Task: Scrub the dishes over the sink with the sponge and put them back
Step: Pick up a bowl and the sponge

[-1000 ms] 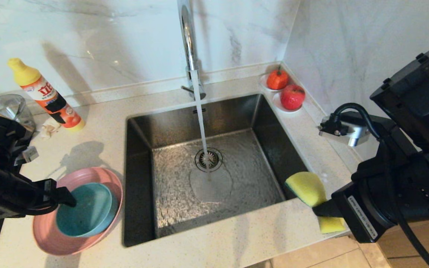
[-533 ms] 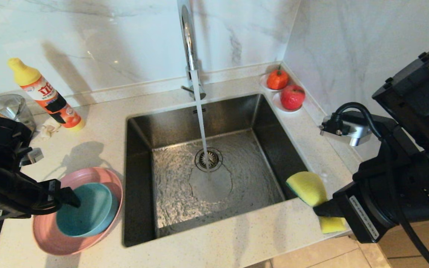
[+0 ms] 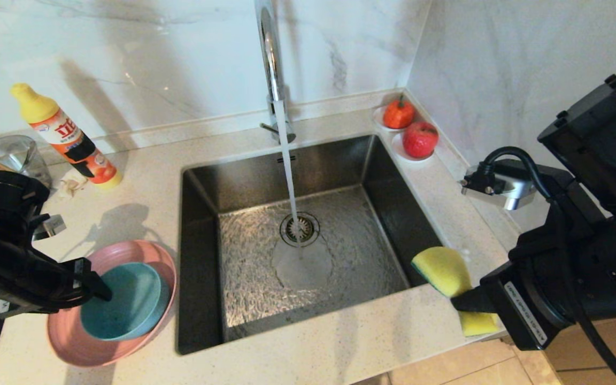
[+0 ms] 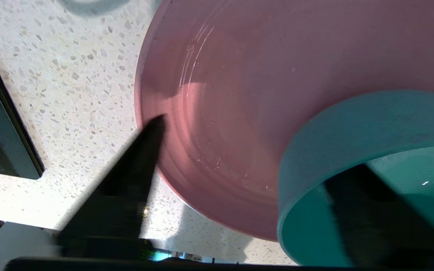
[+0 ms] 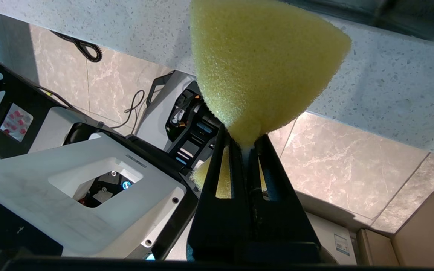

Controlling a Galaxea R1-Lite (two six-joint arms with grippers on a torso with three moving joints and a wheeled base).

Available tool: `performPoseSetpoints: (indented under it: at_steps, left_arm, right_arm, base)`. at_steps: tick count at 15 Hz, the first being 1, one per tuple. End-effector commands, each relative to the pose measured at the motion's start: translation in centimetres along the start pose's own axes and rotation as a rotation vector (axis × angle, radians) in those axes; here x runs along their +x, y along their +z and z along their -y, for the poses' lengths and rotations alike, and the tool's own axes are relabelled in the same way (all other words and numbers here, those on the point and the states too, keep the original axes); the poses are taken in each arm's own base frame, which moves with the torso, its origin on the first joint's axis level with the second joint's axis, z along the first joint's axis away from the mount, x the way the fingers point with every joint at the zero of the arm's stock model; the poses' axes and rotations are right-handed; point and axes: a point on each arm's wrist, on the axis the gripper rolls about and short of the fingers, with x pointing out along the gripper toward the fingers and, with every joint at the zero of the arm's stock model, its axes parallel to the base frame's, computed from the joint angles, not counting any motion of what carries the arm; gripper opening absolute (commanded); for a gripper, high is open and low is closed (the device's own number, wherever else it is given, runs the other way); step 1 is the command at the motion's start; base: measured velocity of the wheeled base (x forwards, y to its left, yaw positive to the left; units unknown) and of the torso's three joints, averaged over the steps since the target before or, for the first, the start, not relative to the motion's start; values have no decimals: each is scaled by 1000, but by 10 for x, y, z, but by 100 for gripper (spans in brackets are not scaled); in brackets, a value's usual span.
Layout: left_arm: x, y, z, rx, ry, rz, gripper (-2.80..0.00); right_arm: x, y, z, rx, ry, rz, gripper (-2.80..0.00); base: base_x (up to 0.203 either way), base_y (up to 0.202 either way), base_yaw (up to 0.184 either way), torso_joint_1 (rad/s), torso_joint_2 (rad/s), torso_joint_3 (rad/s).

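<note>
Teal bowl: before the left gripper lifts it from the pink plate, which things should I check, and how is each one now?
1. Left gripper straddles the teal bowl wall, one finger inside, one outside: ok.
2. Fingers pressed on the bowl wall: not ok, a gap shows on the outside; the jaws stand apart.
3. Bowl sits in the pink plate, plate flat on the counter: ok.
4. Right gripper pinches the sponge firmly: ok.
5. Water runs from the tap into the sink: ok.
6. Whether the plate will stay down when the bowl rises: cannot tell.
</note>
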Motion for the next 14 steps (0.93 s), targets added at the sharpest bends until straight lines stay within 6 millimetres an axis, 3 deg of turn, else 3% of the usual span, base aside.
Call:
performPoseSetpoints:
  at_steps: [1, 9, 14]
  left_arm:
    - [0, 0, 0, -2, 0, 0, -280]
    - [2, -1, 0, 0, -1, -10, -280]
    - [-15, -1, 0, -6, -7, 40, -280]
  right_arm:
    - [-3, -1, 1, 2, 1, 3, -280]
    - [-5, -1, 1, 2, 3, 11, -280]
    - [-8, -2, 1, 1, 7, 14, -280]
  base:
    - [0, 0, 0, 0, 0, 0]
    - [0, 0, 0, 0, 0, 0]
    - [0, 0, 0, 0, 0, 0]
